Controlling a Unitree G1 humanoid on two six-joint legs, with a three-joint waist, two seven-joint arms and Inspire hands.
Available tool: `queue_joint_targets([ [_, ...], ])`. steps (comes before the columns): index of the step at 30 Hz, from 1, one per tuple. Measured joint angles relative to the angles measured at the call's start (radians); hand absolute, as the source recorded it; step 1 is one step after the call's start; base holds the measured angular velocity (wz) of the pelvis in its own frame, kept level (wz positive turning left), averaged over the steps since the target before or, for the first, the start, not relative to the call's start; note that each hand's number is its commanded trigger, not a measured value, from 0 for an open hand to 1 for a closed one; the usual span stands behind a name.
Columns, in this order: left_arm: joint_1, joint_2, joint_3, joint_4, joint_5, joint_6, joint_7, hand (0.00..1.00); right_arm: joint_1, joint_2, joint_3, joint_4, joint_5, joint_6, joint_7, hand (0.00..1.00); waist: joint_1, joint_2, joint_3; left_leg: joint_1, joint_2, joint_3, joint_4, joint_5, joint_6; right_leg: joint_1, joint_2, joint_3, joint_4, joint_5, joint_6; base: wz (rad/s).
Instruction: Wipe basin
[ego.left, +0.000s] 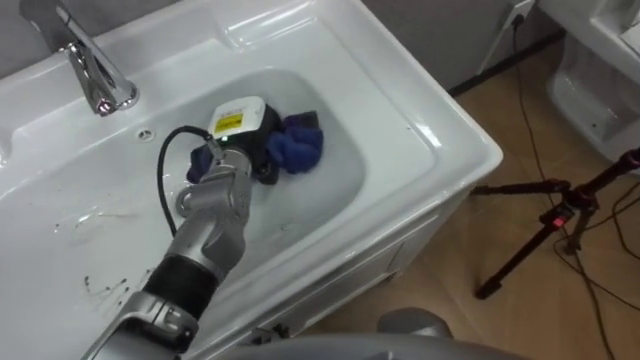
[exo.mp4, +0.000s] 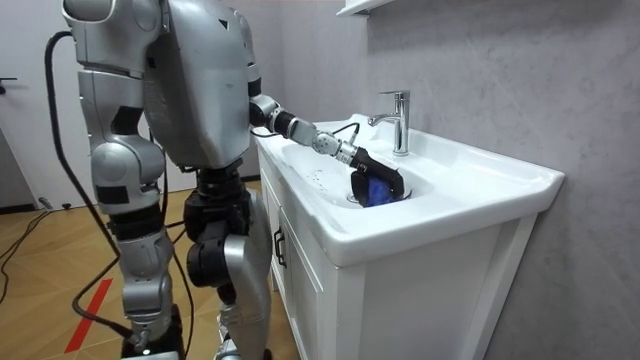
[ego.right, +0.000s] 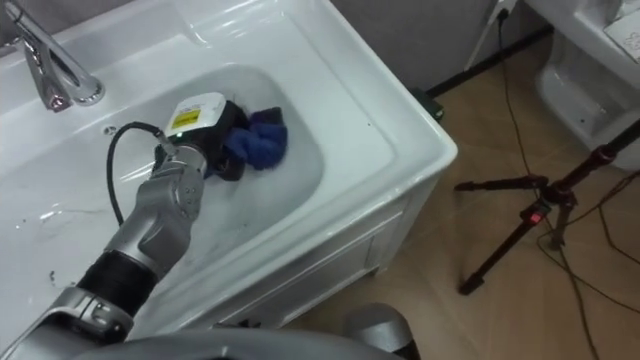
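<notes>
Left hand (ego.left: 238, 130) in basin (ego.left: 400, 130), front buried in blue cloth (ego.left: 298, 148).

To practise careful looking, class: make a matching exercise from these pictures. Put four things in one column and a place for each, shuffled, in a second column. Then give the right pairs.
Things
1. faucet
2. blue cloth
3. tripod
4. left robot hand

Places
A. standing on the wooden floor
B. reaching down into the basin
C. upright on the rim behind the basin
D. bunched in the basin, in the robot hand's grip

Pairs: 1-C, 2-D, 3-A, 4-B
</notes>
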Motion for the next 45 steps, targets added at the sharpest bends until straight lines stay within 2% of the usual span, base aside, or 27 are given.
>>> queue_joint_targets([
  [4, 0.000, 0.001, -0.031, -0.045, 0.000, 0.000, -0.014, 1.00, -0.027, -0.004, 0.013, 0.009, 0.001, -0.028, 0.029, 0.00, -0.004, 0.013, 0.0021, 0.004, -0.003, -0.002, -0.015, 0.000, 0.004, 0.013, -0.001, -0.009, -0.017, 0.006, 0.005, 0.10],
  [8, 0.000, 0.004, -0.054, -0.084, -0.001, -0.001, -0.015, 1.00, -0.046, -0.005, 0.019, 0.010, 0.002, -0.058, 0.030, 0.00, -0.008, 0.018, 0.0039, -0.007, -0.005, -0.020, -0.012, 0.000, 0.005, 0.013, -0.003, -0.015, -0.017, 0.006, 0.006, 0.15],
  [12, -0.001, 0.005, -0.076, -0.124, -0.001, -0.001, -0.019, 1.00, -0.060, -0.013, 0.052, 0.012, 0.004, -0.064, 0.029, 0.00, -0.010, 0.026, 0.0089, -0.016, -0.005, -0.033, -0.013, 0.000, 0.005, 0.011, -0.003, -0.017, -0.020, 0.006, 0.006, 0.16],
  [15, -0.001, 0.005, -0.077, -0.136, -0.001, -0.001, -0.026, 1.00, -0.071, -0.013, 0.059, 0.011, 0.005, -0.070, 0.029, 0.00, -0.009, 0.032, 0.0090, -0.025, -0.005, -0.038, -0.012, 0.001, 0.005, 0.011, -0.004, -0.020, -0.020, 0.006, 0.006, 0.06],
  [20, -0.001, 0.005, -0.077, -0.140, -0.001, -0.007, -0.039, 1.00, -0.075, -0.013, 0.083, 0.011, 0.000, -0.070, 0.034, 0.00, -0.008, 0.030, 0.0096, -0.024, -0.006, -0.037, -0.010, 0.002, 0.006, 0.014, -0.005, -0.020, -0.020, 0.006, 0.006, 0.02],
  [24, -0.007, 0.004, -0.074, -0.132, -0.011, -0.009, -0.049, 1.00, -0.061, -0.009, 0.090, 0.007, 0.000, -0.067, 0.037, 0.00, -0.006, 0.018, 0.0162, -0.023, -0.008, -0.037, -0.002, 0.003, 0.008, 0.014, -0.008, -0.022, -0.026, 0.005, 0.007, 0.00],
  [26, -0.016, 0.002, -0.067, -0.104, -0.012, -0.025, -0.051, 1.00, -0.053, -0.007, 0.087, -0.010, -0.002, -0.057, 0.037, 0.00, 0.006, 0.010, 0.0179, -0.022, -0.008, -0.035, 0.001, 0.003, 0.008, 0.015, -0.008, -0.018, -0.026, 0.005, 0.007, -0.06],
  [30, -0.009, 0.001, -0.067, -0.034, -0.011, -0.033, -0.062, 1.00, -0.038, -0.006, 0.069, -0.024, -0.024, -0.016, 0.040, 0.00, 0.035, -0.009, 0.0162, 0.000, -0.008, -0.019, -0.002, 0.003, 0.008, 0.028, -0.006, 0.001, -0.032, 0.003, 0.008, -0.12],
  [33, -0.002, 0.007, -0.053, 0.052, -0.004, -0.064, -0.061, 1.00, -0.027, -0.004, 0.052, -0.026, -0.068, -0.002, 0.048, 0.00, 0.064, -0.024, 0.0101, 0.014, -0.008, -0.016, -0.003, 0.003, 0.008, 0.040, -0.005, 0.004, -0.030, 0.002, 0.008, -0.03],
  [35, 0.004, 0.014, -0.039, 0.091, -0.006, -0.080, -0.061, 1.00, -0.021, -0.005, 0.026, -0.042, -0.084, 0.005, 0.053, 0.00, 0.072, -0.031, 0.0094, 0.021, -0.007, -0.018, -0.002, 0.003, 0.008, 0.047, -0.004, 0.001, -0.028, 0.002, 0.008, 0.02],
  [37, 0.020, 0.017, -0.007, 0.122, -0.013, -0.098, -0.060, 1.00, -0.018, -0.003, -0.016, -0.065, -0.105, 0.019, 0.053, 0.00, 0.090, -0.034, 0.0036, 0.032, -0.007, -0.018, -0.015, 0.003, 0.008, 0.051, 0.000, -0.003, -0.020, -0.001, 0.005, -0.04],
  [38, 0.027, 0.017, 0.000, 0.126, -0.013, -0.101, -0.059, 1.00, -0.019, -0.002, -0.034, -0.065, -0.113, 0.019, 0.053, 0.00, 0.093, -0.034, 0.0008, 0.034, -0.007, -0.018, -0.016, 0.003, 0.007, 0.052, 0.001, -0.002, -0.018, -0.002, 0.005, 0.00],
  [39, 0.046, 0.017, 0.019, 0.132, -0.013, -0.111, -0.056, 1.00, -0.019, -0.002, -0.064, -0.065, -0.119, 0.019, 0.052, 0.00, 0.096, -0.033, -0.0058, 0.037, -0.007, -0.019, -0.017, 0.004, 0.006, 0.053, 0.001, -0.002, -0.016, -0.002, 0.004, 0.00],
  [42, 0.079, 0.021, 0.066, 0.153, -0.012, -0.136, -0.037, 1.00, -0.019, -0.003, -0.095, -0.066, -0.127, 0.030, 0.045, 0.00, 0.103, -0.030, -0.0097, 0.047, -0.007, -0.020, -0.022, 0.007, 0.002, 0.061, 0.002, -0.002, -0.011, -0.005, 0.000, -0.01],
  [45, 0.107, 0.041, 0.105, 0.154, -0.004, -0.137, -0.036, 1.00, -0.018, -0.003, -0.132, -0.070, -0.157, 0.046, 0.044, 0.00, 0.108, -0.022, -0.0145, 0.046, -0.005, -0.025, -0.022, 0.009, -0.002, 0.059, 0.005, -0.006, -0.011, -0.007, -0.004, 0.00],
])
